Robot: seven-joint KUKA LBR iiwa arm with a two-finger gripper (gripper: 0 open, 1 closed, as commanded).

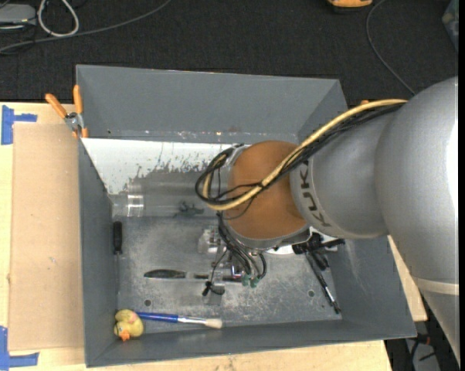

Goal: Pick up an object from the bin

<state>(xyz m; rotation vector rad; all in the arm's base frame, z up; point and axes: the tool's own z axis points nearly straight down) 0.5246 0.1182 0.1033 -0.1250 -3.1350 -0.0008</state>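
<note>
end effector [229, 275]: low over the bin [93, 207] floor, likely set for a grasp; grip state cannot tell.
nearest: dark flat strip [164, 273], just left.
duck [127, 325]: front corner, apart.

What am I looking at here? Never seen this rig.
One camera looks down on a grey metal bin from above, slightly to one side. The big silver shape coming in from the right is a robot arm. The orange cover is part of its wrist.

Under the cover hangs the claw, low over the middle of the bin floor. I can't tell whether it is open or shut, or whether it grips anything.

Loose in the bin:
- a clear tube at the back left
- a yellow duck in the front left corner
- a blue brush next to the duck
- a dark flat piece left of the claw
- a black pen on the right

The job is to lift one thing out.
</note>
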